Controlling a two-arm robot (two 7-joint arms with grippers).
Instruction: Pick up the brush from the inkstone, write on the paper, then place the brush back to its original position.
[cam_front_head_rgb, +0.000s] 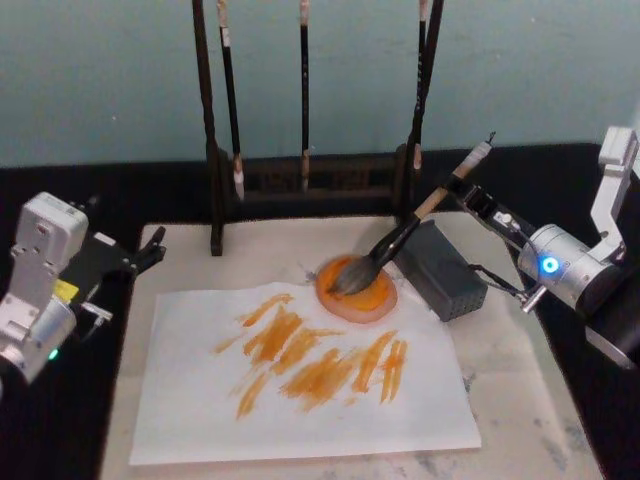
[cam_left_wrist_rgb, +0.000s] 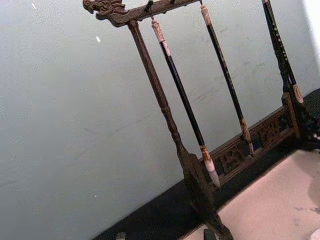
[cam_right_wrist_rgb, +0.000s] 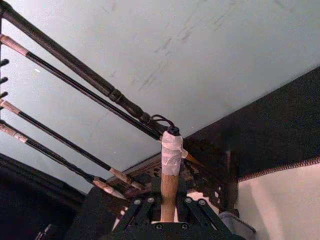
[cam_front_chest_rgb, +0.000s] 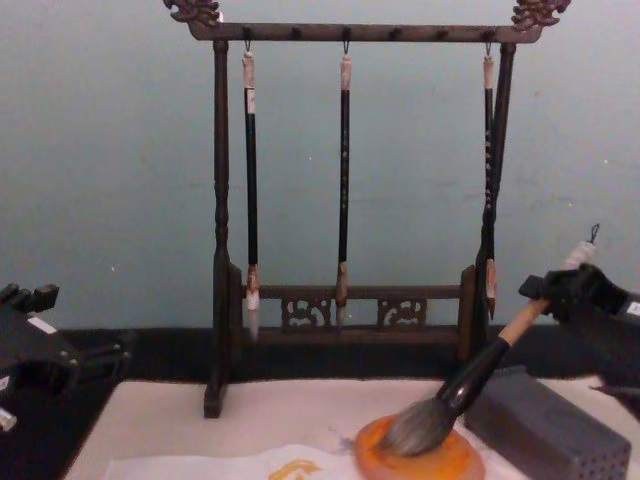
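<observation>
My right gripper (cam_front_head_rgb: 478, 205) is closed on the brush (cam_front_head_rgb: 395, 247) handle, high up so the bristles rest slanted on the inkstone (cam_front_head_rgb: 357, 290) beside the paper (cam_front_head_rgb: 300, 385). My left gripper (cam_front_head_rgb: 150, 250) sits parked, fingers open.

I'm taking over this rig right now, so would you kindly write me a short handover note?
Right gripper: around the brush handle near its taped end, jaws beside it in the right wrist view.
Left gripper: parked at the table's left edge.
Brush: tilted, bristles on the inkstone, shaft over the grey block.
Paper: already bears orange strokes.
Unclear whether writing is finished; if so, only release and retreat remain.
</observation>
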